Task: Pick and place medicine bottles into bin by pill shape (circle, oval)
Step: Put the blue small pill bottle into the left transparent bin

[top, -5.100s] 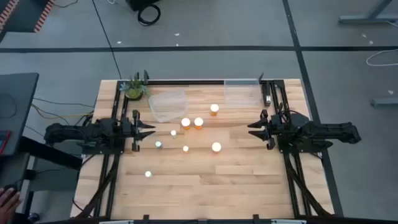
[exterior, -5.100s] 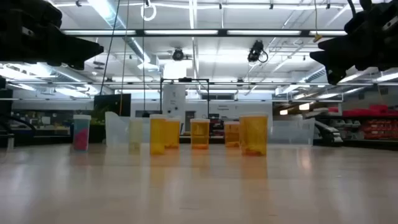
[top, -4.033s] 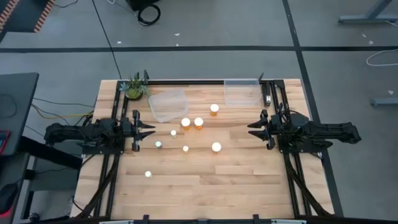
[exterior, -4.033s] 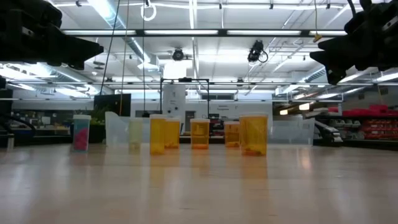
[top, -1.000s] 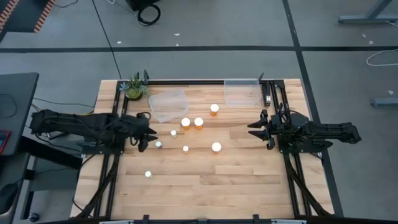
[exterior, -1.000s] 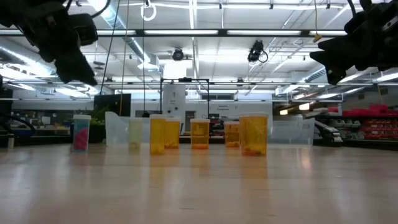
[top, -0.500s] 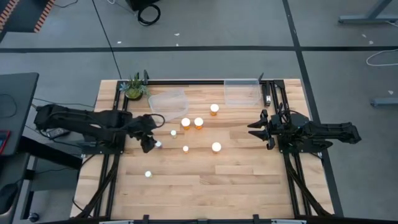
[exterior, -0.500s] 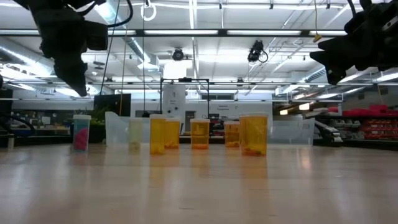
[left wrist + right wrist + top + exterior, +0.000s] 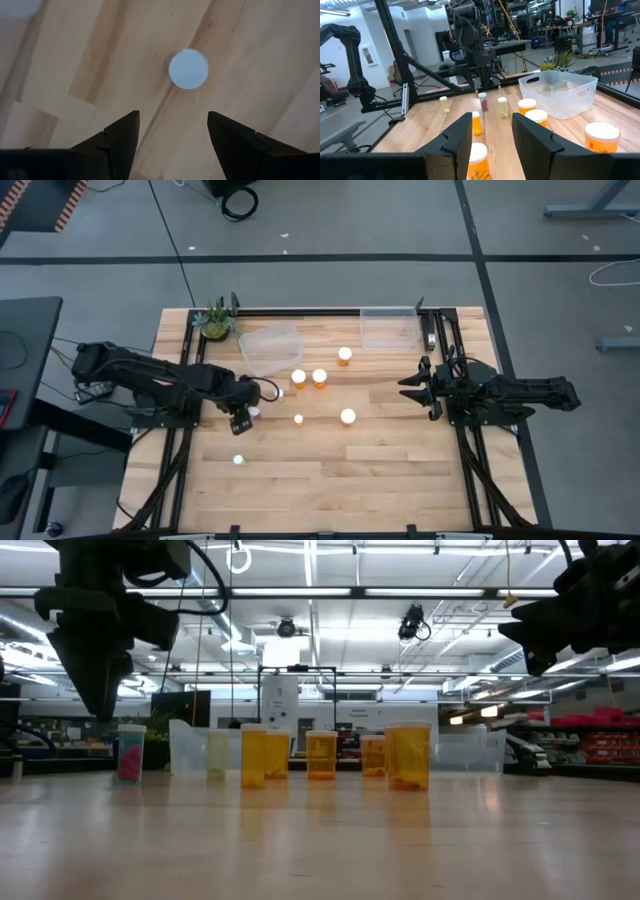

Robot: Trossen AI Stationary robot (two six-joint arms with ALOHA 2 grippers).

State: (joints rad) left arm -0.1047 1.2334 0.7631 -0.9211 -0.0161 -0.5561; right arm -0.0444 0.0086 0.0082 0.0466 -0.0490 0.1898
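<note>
Your left gripper [image 9: 243,418] hangs over a small white-capped bottle [image 9: 254,413] near the table's left-middle, fingers spread wide; the wrist view shows its cap [image 9: 188,69] ahead of the fingertips, not yet between them. Risk one: you drop down off-centre and a finger [image 9: 120,132] lands on the cap, tipping the narrow bottle so it rolls. Line the cap up in the gap first. Risk two: the bottle is slim, so a weak or slanted squeeze could let it slip on the lift. Other bottles stand close by, including an orange one [image 9: 298,379] and a small one [image 9: 298,419]; a wide swing could knock them. Both clear bins [image 9: 268,348] [image 9: 388,328] sit at the far edge, so the wrong pick means a wrong sort. Your right gripper [image 9: 408,386] waits at the right side, fingers apart, holding nothing.
</note>
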